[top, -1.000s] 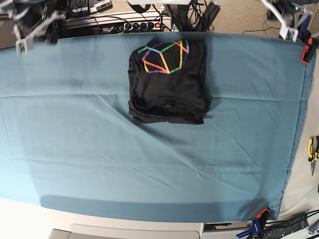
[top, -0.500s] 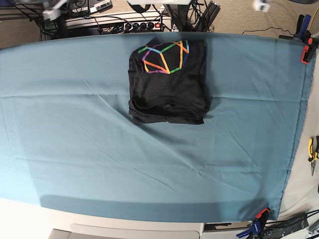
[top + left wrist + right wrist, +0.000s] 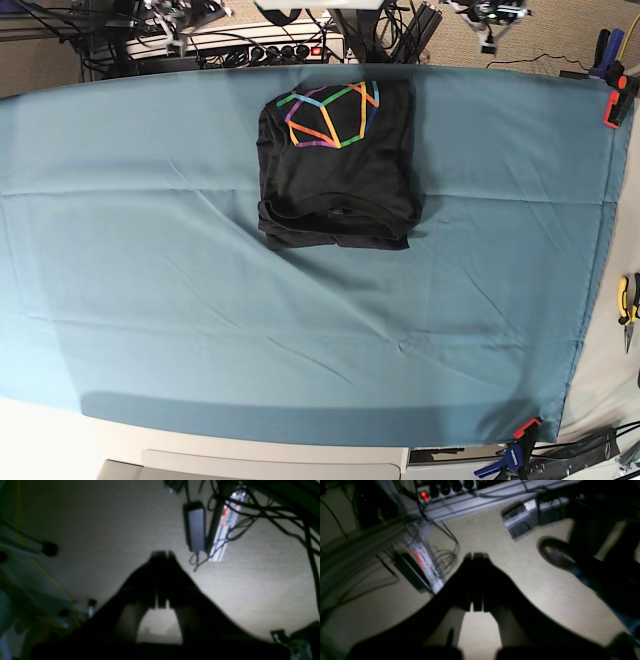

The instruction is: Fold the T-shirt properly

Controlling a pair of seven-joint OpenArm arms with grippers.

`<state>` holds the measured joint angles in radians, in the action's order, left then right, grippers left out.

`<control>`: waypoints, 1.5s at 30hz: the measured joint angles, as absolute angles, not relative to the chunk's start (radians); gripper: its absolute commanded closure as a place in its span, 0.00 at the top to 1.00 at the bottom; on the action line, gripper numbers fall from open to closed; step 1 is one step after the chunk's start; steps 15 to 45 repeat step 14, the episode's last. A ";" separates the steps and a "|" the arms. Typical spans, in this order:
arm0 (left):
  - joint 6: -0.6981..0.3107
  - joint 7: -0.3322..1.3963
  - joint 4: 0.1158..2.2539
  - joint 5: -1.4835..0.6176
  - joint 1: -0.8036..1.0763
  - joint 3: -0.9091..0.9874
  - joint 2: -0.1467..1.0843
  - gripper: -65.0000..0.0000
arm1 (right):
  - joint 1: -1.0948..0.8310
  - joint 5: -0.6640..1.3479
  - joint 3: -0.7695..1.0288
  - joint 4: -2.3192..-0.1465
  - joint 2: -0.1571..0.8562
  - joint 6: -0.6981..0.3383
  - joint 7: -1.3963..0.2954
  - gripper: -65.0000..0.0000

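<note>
The black T-shirt [image 3: 338,165] lies folded into a compact rectangle near the far edge of the teal table cloth [image 3: 200,300], its rainbow polygon print facing up at the far end. Both arms are drawn back beyond the table's far edge, well apart from the shirt. My left gripper [image 3: 488,40] is at the top right and my right gripper [image 3: 178,42] at the top left. In the left wrist view the left gripper [image 3: 161,553] is shut and empty over the floor. The right gripper [image 3: 475,555] is likewise shut on nothing.
Behind the table are a power strip [image 3: 285,50] and tangled cables. Orange clamps [image 3: 612,105] pin the cloth at the right edge, and another clamp [image 3: 520,445] holds the near right corner. Yellow pliers [image 3: 628,300] lie at the right. A shoe [image 3: 557,552] stands on the floor.
Both arms have swung inward along the far edge, from the outer top corners toward the middle. The T-shirt has not moved.
</note>
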<state>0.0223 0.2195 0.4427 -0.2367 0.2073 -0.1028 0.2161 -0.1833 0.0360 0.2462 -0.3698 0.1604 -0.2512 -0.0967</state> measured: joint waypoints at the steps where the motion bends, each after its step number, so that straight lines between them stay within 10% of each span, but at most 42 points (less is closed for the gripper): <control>1: 0.020 0.178 0.374 -0.237 0.183 -0.103 0.192 0.00 | -0.163 0.039 0.247 -0.352 0.146 -0.245 -0.089 0.00; 12: 0.010 0.096 0.284 -0.142 0.113 -0.104 0.017 0.00 | -0.147 0.156 0.210 -0.332 0.094 -0.161 -0.121 0.00; 45: 0.007 0.097 0.282 -0.142 0.114 -0.104 0.017 0.00 | -0.142 0.156 0.209 -0.332 0.093 -0.161 -0.119 0.00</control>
